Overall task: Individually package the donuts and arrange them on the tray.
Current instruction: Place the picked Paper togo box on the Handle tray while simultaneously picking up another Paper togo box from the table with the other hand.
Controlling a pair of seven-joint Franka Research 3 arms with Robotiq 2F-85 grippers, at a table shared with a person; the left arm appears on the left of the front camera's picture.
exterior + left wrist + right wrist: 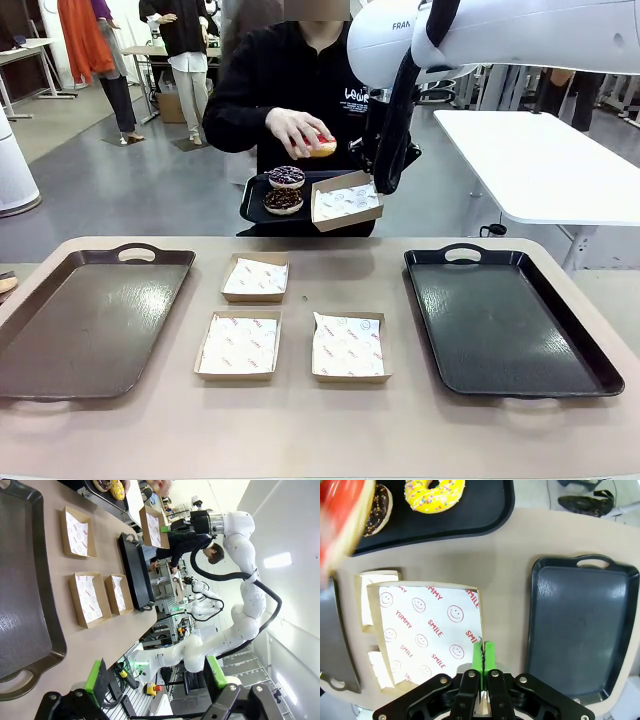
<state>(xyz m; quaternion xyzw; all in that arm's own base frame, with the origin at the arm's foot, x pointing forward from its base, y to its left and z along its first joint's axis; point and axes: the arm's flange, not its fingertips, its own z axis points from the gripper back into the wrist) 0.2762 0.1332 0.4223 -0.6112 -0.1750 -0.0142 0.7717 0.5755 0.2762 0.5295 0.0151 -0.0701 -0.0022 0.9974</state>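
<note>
My right gripper [383,178] is shut on the rim of a cardboard box [347,200] lined with printed paper, holding it in the air at the table's far side. In the right wrist view its green pads [479,656] pinch the edge of that box [427,630]. Just beyond it a person's hand holds the red donut [320,146] above the box; this donut [340,520] shows blurred at the picture's top left. The person's small black tray [255,208] carries the purple donut [286,176], the chocolate donut [283,201] and the yellow donut [435,492]. My left gripper [155,680] is open and holds nothing.
Three lined boxes [256,277] [238,344] [349,347] lie mid-table. A large brown tray [90,320] lies at the left and a large black tray [510,320] at the right, both bare. A white table [540,160] stands behind on the right.
</note>
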